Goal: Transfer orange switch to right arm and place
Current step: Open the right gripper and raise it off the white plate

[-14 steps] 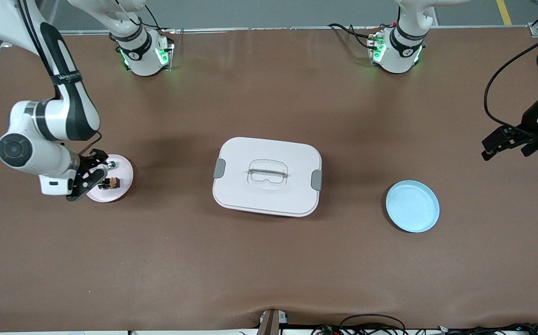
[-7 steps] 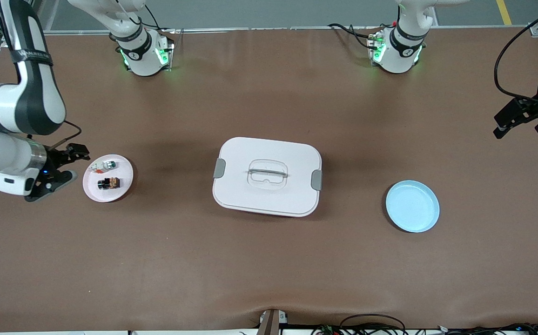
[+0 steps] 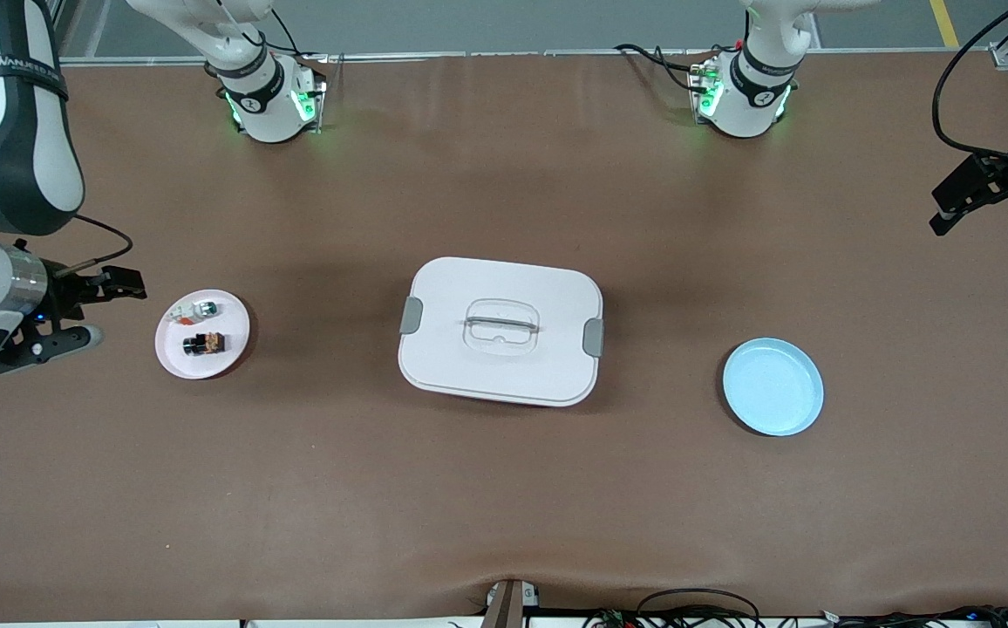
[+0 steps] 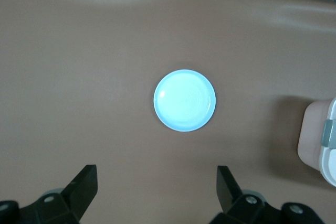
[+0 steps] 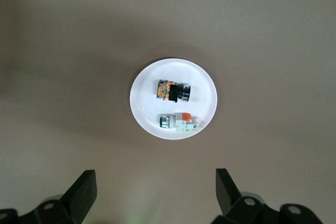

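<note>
**Switch lies unheld on its plate**

The switch [image 3: 202, 343] lies on the pink plate [image 3: 229, 353], tiny, rigid, light; grip its boxy flanks. Right tool [image 3: 77, 312] gapes wide beside the plate; left tool [image 3: 988, 196] hangs wide, waiting.

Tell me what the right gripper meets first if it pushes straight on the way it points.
Likely bare table: the open right gripper points down beside the pink plate, which holds the orange switch. Depth is uncertain.

You saw the white case [image 4: 321, 141] cut off at the left wrist view's edge. The left gripper [image 3: 988, 196] sat partly outside the front view.
</note>
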